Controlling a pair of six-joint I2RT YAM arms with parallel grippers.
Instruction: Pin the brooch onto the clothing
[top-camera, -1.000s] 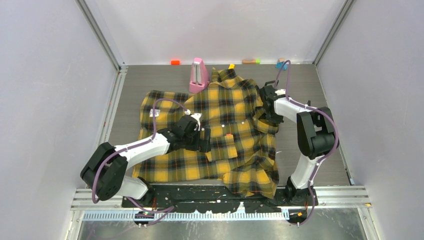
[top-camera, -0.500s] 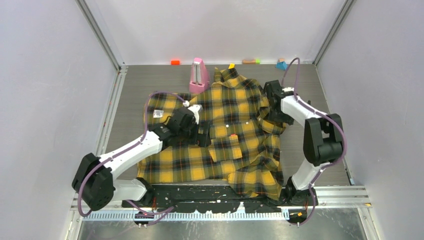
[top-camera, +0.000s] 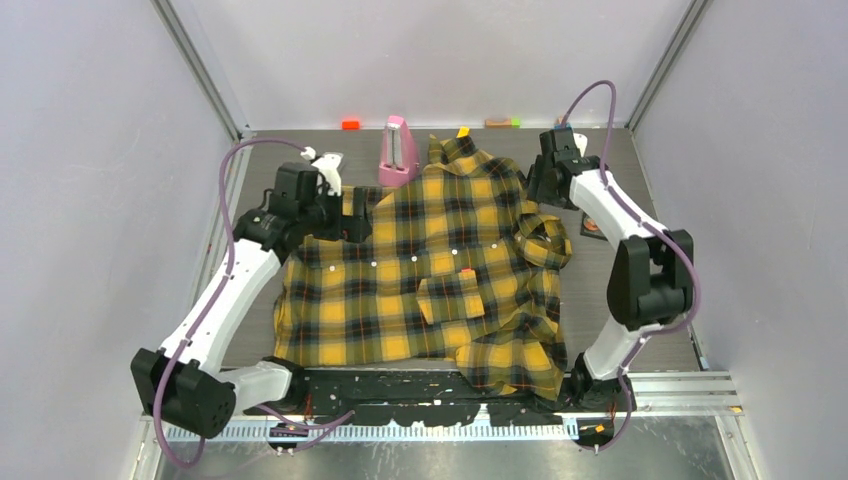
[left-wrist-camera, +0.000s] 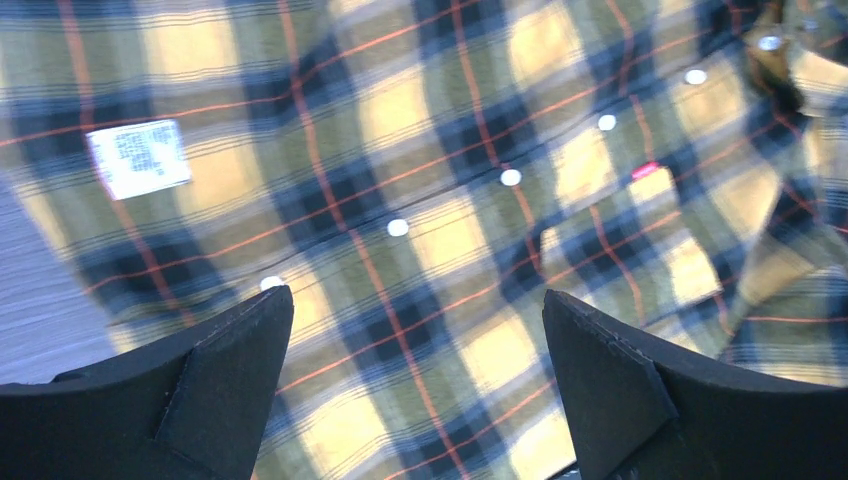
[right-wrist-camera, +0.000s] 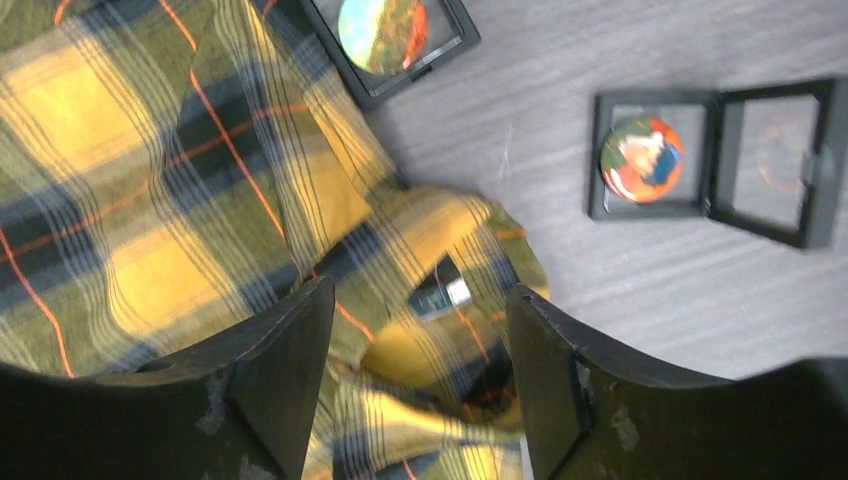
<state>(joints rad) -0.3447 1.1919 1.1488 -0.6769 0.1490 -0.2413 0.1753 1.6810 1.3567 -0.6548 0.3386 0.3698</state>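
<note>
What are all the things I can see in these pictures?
shirt: one, yellow-and-black plaid, spread across the table
buttons: several, white, down the shirt front
label: one, white, on the shirt
brooches: two, shiny green-orange, one inside each case
cases: two, black, on the table beside the shirt; one lies open
pink object: one, far edge by a sleeve
small blocks: about four, orange, tan, green, far edge
table: one, grey
left tool: one, black, open, above the shirt
right tool: one, black, open, above the shirt's edge
</note>
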